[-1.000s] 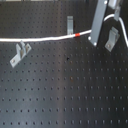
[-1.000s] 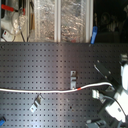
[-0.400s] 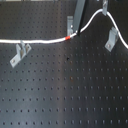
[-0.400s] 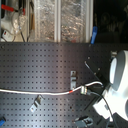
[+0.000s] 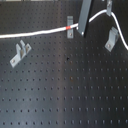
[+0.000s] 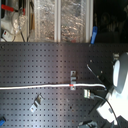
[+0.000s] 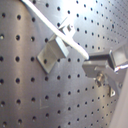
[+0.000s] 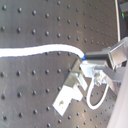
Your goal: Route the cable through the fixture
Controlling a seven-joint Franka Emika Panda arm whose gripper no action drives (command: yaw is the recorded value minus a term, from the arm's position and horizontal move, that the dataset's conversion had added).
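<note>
Gripping one cable [image 5: 40,33], end effector [image 8: 90,64] clamped; three brackets [image 5: 19,52] on pegboard [image 5: 65,90].

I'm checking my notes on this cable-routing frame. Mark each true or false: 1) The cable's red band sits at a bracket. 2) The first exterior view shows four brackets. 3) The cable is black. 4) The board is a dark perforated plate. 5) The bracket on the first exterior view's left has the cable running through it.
1) True: the red band of the cable lies at the middle bracket.
2) False: three show.
3) False: it is white.
4) True: the board is dark, with rows of holes.
5) False: the left bracket sits apart from the cable.
</note>
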